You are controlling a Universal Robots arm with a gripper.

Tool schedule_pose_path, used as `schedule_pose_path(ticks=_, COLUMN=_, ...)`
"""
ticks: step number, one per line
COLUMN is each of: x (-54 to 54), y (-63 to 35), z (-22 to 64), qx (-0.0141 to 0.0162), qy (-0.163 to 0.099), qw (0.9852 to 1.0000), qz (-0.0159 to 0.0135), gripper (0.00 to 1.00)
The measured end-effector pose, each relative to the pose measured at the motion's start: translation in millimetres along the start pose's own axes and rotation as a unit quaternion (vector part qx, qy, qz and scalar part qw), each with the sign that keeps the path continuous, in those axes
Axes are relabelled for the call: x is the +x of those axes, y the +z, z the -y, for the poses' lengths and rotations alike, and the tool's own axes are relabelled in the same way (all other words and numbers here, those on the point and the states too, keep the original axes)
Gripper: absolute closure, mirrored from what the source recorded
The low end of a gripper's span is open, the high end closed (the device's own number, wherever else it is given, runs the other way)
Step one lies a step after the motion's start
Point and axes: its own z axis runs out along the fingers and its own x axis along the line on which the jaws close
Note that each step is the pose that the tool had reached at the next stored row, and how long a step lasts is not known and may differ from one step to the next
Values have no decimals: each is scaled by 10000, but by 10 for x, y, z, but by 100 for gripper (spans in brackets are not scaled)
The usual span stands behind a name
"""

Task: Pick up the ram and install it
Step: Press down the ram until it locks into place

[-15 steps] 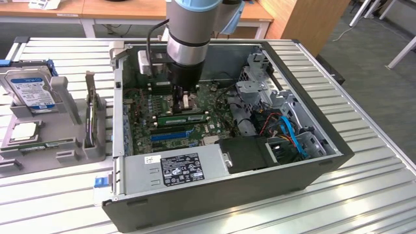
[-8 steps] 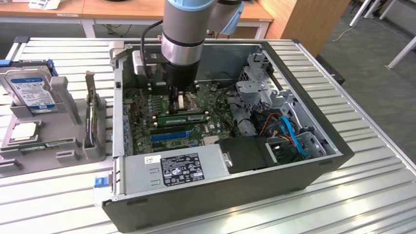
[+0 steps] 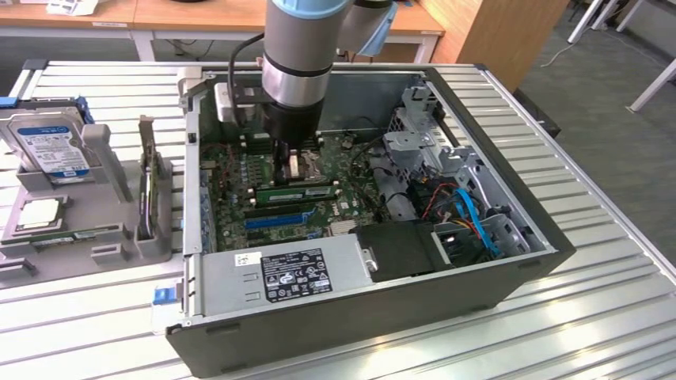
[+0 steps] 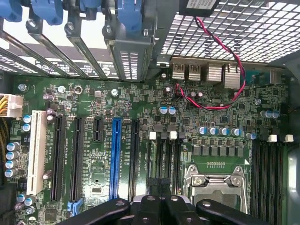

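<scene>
A long green ram stick [image 3: 296,192] stands on edge in a slot on the motherboard [image 3: 237,170] inside the open computer case [image 3: 507,237]. My gripper [image 3: 287,168] reaches down into the case right by the stick, beside the CPU socket [image 3: 306,162]. In the wrist view my gripper [image 4: 158,187] is shut, its black fingers [image 4: 151,206] pressed together with nothing visible between them. They hang over the black memory slots [image 4: 161,154] next to the CPU socket [image 4: 215,183]. I cannot tell whether the fingertips touch the stick.
A grey holder [image 3: 100,237] at the exterior view's left carries a blue-labelled hard drive [image 3: 47,146], a CPU [image 3: 37,212] and upright thin boards [image 3: 148,178]. Power supply [image 3: 285,273], drive cage [image 3: 423,150] and blue cables [image 3: 476,218] crowd the case. More empty slots [image 4: 269,173] flank the socket.
</scene>
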Motion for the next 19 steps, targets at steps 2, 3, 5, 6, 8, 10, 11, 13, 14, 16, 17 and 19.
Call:
schedule_pose_path(ticks=2, x=0, y=0, z=1, qx=0, qy=-1, qw=10000, qz=0, gripper=90)
schedule_pose_path(ticks=3, x=0, y=0, z=1, qx=0, qy=-1, qw=10000, qz=0, gripper=90)
schedule_pose_path(ticks=5, x=1, y=3, z=1, qx=0, qy=-1, qw=10000, qz=1, gripper=90)
schedule_pose_path(ticks=6, x=2, y=9, z=1, qx=0, qy=-1, qw=10000, qz=0, gripper=90)
schedule_pose_path(ticks=8, x=2, y=24, z=2, qx=0, qy=-1, qw=10000, qz=0, gripper=90)
schedule_pose_path(ticks=10, x=3, y=38, z=3, qx=0, qy=-1, qw=10000, qz=0, gripper=90)
schedule_pose_path(ticks=11, x=4, y=44, z=3, qx=0, qy=-1, qw=10000, qz=0, gripper=90)
schedule_pose_path(ticks=13, x=5, y=58, z=4, qx=0, qy=-1, qw=10000, qz=0, gripper=90)
schedule_pose_path(ticks=14, x=5, y=66, z=4, qx=0, qy=-1, qw=10000, qz=0, gripper=90)
schedule_pose_path(ticks=16, x=7, y=81, z=5, qx=0, qy=-1, qw=10000, qz=0, gripper=90)
schedule_pose_path(ticks=17, x=7, y=88, z=5, qx=0, qy=-1, qw=10000, qz=0, gripper=90)
schedule_pose_path(ticks=19, x=8, y=102, z=6, qx=0, qy=-1, qw=10000, qz=0, gripper=90)
